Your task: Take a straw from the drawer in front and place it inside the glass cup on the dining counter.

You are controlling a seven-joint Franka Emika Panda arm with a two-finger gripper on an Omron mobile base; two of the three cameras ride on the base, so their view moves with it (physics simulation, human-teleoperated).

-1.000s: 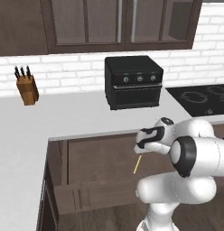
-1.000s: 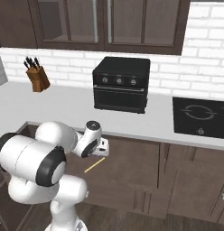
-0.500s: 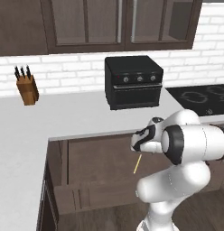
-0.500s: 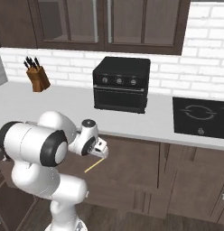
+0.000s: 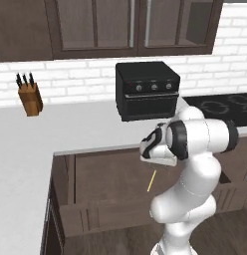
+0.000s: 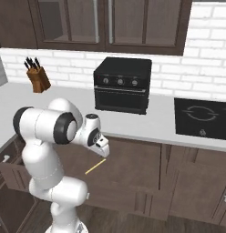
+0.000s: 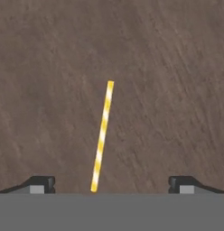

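Observation:
The drawer (image 5: 105,174) stands pulled out under the white worktop, its dark-brown floor bare but for the straw (image 5: 152,181), a thin yellow-tan stick lying flat. My gripper (image 5: 162,163) hangs just above the straw, pointing down into the drawer. In the right base view the gripper (image 6: 105,149) sits above the straw (image 6: 95,166), apart from it. In the hand view the straw (image 7: 102,135) lies on the drawer floor (image 7: 168,90), between the wide-open fingertips (image 7: 41,184) of the gripper (image 7: 111,185), touching neither. The glass cup and the dining counter are out of view.
A black toaster oven (image 5: 148,89) stands on the white worktop (image 5: 56,129) behind the drawer. A knife block (image 5: 29,97) sits at the back left and a black cooktop (image 5: 225,104) at the right. Dark wall cabinets (image 5: 130,25) hang above.
The arm's upper links have swung round and the hand has shifted slightly left over the straw. The straw has not moved and the jaws stay open.

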